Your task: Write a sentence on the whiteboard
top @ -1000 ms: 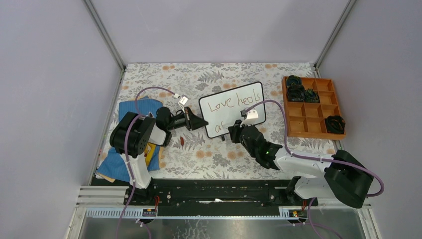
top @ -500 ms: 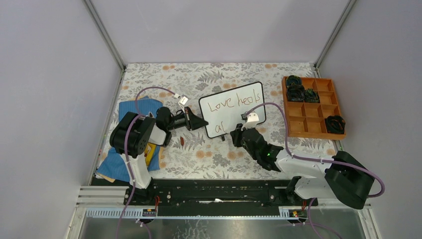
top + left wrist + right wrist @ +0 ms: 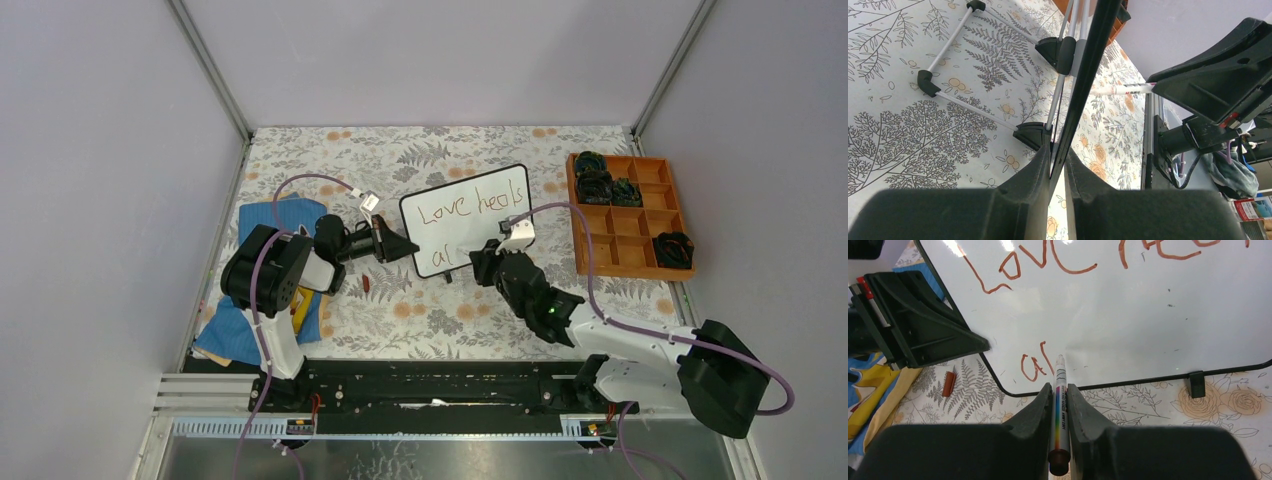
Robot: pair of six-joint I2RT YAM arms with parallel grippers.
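Note:
The whiteboard stands tilted at mid-table. The sentence reads "Love heals" in red-brown, with "al" below. My left gripper is shut on the board's left edge; in the left wrist view the pads pinch the black frame, seen edge-on. My right gripper is shut on a white marker with a rainbow stripe. Its tip sits at the board, just right of the "al" by the lower edge.
An orange compartment tray with black items stands at the right. A blue cloth lies under the left arm. A red-brown marker cap lies on the floral table cover, also in the right wrist view.
My right gripper has moved slightly right and up with the marker. The right arm's base link swung right. The left arm has not moved.

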